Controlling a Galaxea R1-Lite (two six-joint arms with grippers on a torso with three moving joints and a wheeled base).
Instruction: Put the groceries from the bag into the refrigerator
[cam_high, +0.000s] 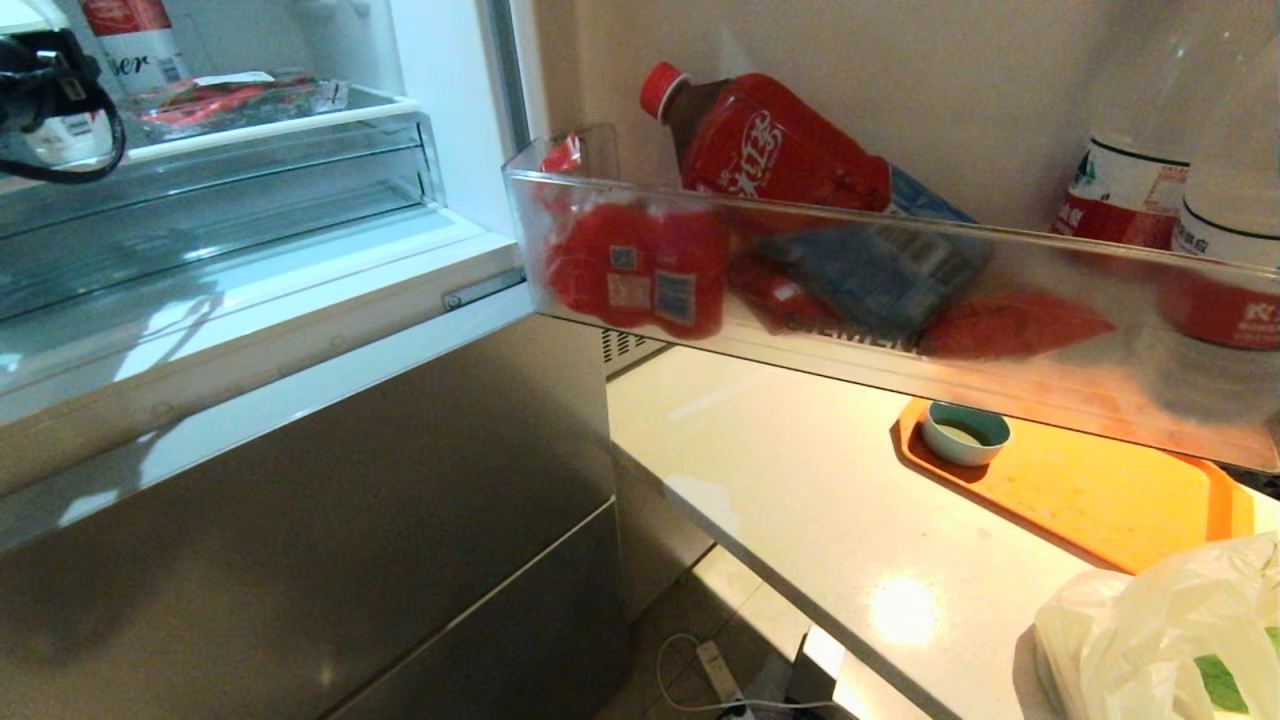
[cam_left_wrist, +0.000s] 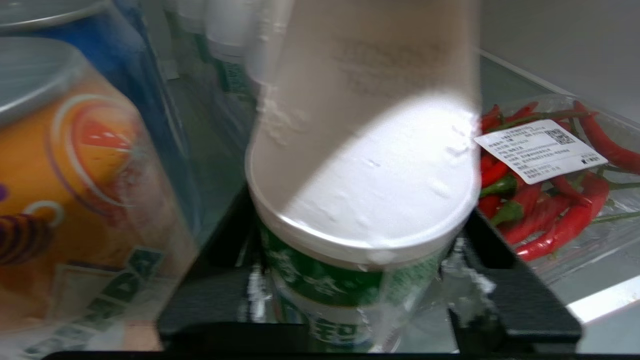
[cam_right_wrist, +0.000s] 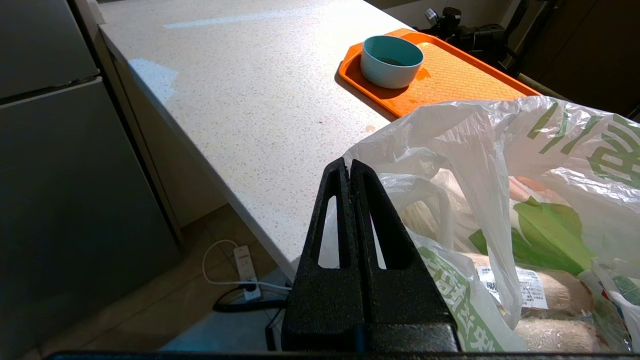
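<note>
Presently: left gripper (cam_left_wrist: 360, 280) inside refrigerator (cam_high: 300, 480), jaws either side of white bottle (cam_left_wrist: 360, 190) standing on shelf beside tray of red chillies (cam_left_wrist: 555, 200); whether gripped or released cannot be told. Right gripper (cam_right_wrist: 350, 167) clenched, empty, before bag (cam_right_wrist: 500, 210) of groceries on surface (cam_right_wrist: 260, 110)

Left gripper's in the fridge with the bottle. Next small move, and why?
Probably open the left gripper wider, then back straight out. The white bottle with green label sits between its fingers on the fridge shelf, between the orange can and the red chilli pack.
</note>
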